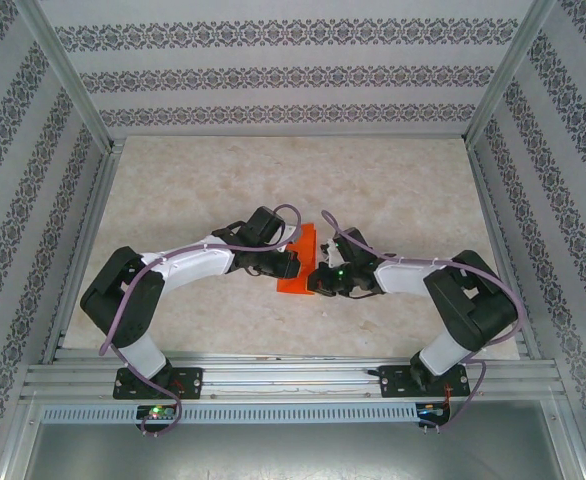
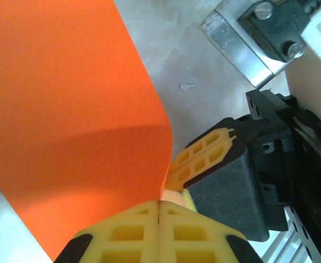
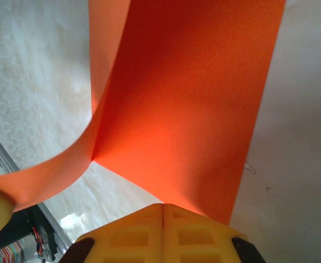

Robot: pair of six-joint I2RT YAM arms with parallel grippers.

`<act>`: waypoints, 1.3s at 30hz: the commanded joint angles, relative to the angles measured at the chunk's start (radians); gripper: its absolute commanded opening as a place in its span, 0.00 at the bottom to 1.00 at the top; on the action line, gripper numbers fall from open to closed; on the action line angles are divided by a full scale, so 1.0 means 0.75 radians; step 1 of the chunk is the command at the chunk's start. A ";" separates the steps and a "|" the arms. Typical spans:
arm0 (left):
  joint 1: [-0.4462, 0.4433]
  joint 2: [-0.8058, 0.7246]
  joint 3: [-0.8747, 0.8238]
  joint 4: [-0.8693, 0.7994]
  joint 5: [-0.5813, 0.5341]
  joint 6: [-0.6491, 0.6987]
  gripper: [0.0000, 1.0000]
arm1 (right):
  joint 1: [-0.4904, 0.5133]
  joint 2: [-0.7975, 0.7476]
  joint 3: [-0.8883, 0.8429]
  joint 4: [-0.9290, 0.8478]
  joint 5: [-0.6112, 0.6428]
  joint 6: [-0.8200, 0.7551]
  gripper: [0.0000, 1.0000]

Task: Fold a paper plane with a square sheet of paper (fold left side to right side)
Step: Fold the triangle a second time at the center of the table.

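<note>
Between the two arms, mid-table: square sheet of paper [image 1: 295,282], bright orange and plain, partly raised off the table [image 1: 393,200] and bent rather than lying flat.
Left arm [image 1: 188,265]: reaches in from the left, its wrist over the left part of the sheet.
Right arm [image 1: 413,272]: reaches in from the right, its tip at the sheet's right edge, close to the left arm's tip.
Left fingers [image 2: 127,235]: pressed together with no gap, an edge of the sheet pinched at their tips. The paper rises from the pinch and curls over in a smooth bend.
Right fingers [image 3: 133,235]: pressed together with no gap, pinching the sheet's near edge. The paper fans up and away from them.
Fingers relative to each other: just beside one another. In the left wrist view a yellow right finger sits right next to the left tips. In the right wrist view a left finger shows at the lower-left edge, with a curved band of paper running to it.
Sheet shape, right wrist view: one broad panel and a narrower band, meeting along a soft fold line.
Sheet shape, left wrist view: one broad panel, its lower half in shadow.
Table surface: pale and marbled. A small white fleck [image 2: 187,86] lies on it beyond the paper.
Surround: patterned walls [image 1: 273,80] and a metal rail [image 1: 273,375] along the near edge.
</note>
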 commanded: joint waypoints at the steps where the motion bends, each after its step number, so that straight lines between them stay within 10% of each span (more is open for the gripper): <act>1: 0.029 -0.015 -0.022 0.042 0.021 0.013 0.00 | 0.019 0.036 0.046 -0.033 0.027 -0.020 0.00; 39: 0.201 0.184 0.009 0.104 0.150 0.275 0.00 | -0.019 0.088 0.153 -0.393 0.095 -0.251 0.00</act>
